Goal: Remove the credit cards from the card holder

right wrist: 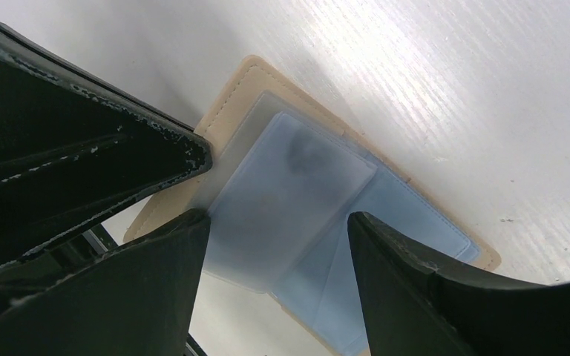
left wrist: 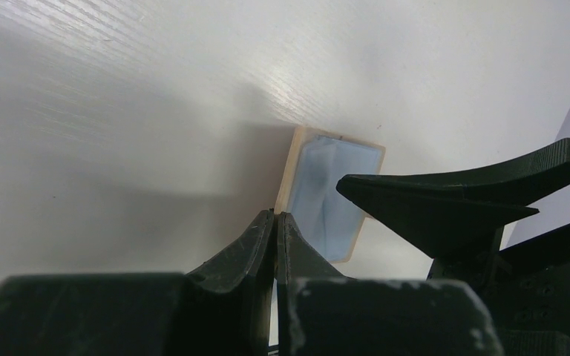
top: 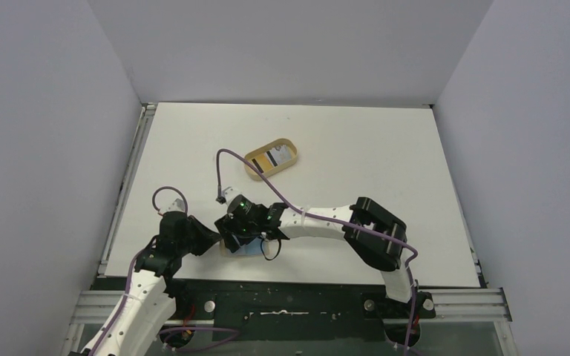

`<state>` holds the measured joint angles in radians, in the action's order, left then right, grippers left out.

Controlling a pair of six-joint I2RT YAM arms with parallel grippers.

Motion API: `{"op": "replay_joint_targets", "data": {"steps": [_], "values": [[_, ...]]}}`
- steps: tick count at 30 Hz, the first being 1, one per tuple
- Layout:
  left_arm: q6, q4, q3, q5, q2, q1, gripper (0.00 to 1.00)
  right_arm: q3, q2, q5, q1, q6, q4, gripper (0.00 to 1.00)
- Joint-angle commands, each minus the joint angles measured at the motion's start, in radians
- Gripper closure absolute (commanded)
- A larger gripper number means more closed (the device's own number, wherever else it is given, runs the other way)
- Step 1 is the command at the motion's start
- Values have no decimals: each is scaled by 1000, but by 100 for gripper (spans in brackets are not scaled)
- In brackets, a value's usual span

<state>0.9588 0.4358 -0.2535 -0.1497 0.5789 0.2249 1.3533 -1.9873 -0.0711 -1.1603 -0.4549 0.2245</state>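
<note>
While the left gripper (left wrist: pixel 275 216), jaws pressed together, rests at the edge of the open card holder (right wrist: pixel 408 215), our right gripper (right wrist: pixel 278 222) hangs spread over it. A clear plastic sleeve lies between these jaws; next, we think, we must pinch its free edge.

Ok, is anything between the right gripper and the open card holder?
Nothing visible. The right gripper hangs open directly over the card holder, above its blue inside. The left gripper, shut, sits at the tan edge, off to one side, not in between.
</note>
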Motion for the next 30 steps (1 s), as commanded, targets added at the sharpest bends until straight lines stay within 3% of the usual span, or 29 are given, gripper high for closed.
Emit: {"op": "replay_joint_targets", "data": {"steps": [1, 20, 30], "values": [[-6, -27, -35, -9, -14, -8, 100, 27, 2, 7, -7, 17, -25, 31], [-13, -16, -43, 1, -16, -7, 100, -90, 102, 217, 35, 46, 190, 24], [-26, -37, 4, 19, -16, -8, 100, -177, 413, 360, 200, 54, 356, 19]]}}
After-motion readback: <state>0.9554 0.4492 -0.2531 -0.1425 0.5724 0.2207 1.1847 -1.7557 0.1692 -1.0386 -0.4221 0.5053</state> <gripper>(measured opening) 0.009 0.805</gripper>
